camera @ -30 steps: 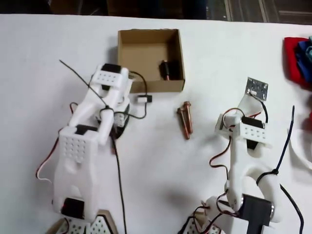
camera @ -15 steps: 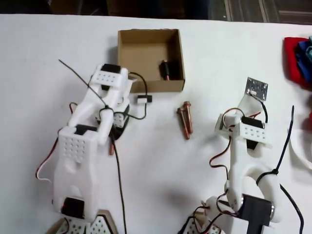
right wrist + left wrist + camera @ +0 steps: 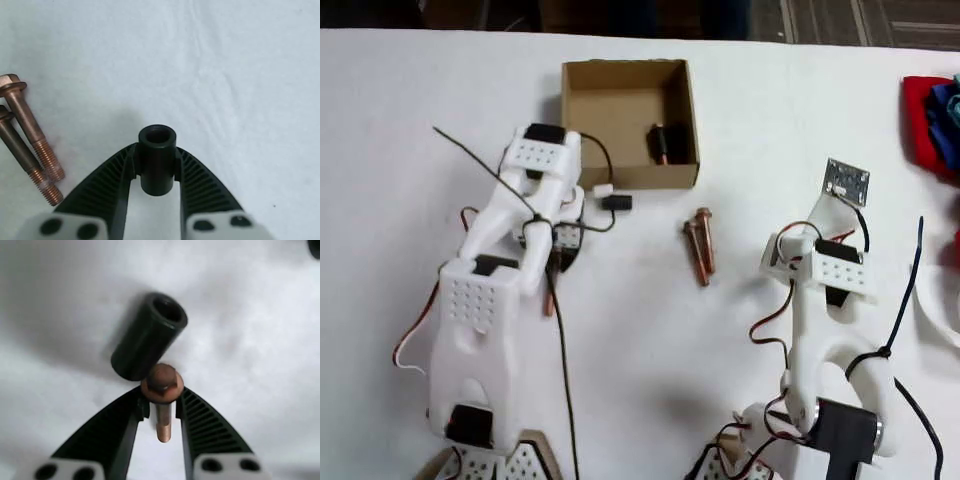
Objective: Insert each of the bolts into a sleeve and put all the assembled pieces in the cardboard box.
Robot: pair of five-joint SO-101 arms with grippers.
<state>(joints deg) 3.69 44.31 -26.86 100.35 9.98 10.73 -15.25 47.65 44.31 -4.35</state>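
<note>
High view: one cardboard box (image 3: 610,110) stands at 12 o'clock on the table (image 3: 650,350). One assembled piece (image 3: 660,143) lies inside it, near its 3 o'clock wall. Two loose bolts (image 3: 699,245) lie side by side at 5 o'clock from the box. The left arm (image 3: 485,310) and the right arm (image 3: 820,310) both point toward 12 o'clock.

Left wrist view: the left gripper (image 3: 161,407) is almost closed and pinches one held bolt (image 3: 162,386) by its shaft. One black sleeve (image 3: 149,336) lies just beyond the head.

Right wrist view: the right gripper (image 3: 156,165) clamps one second sleeve (image 3: 157,155). The two loose bolts lie near it.
</note>
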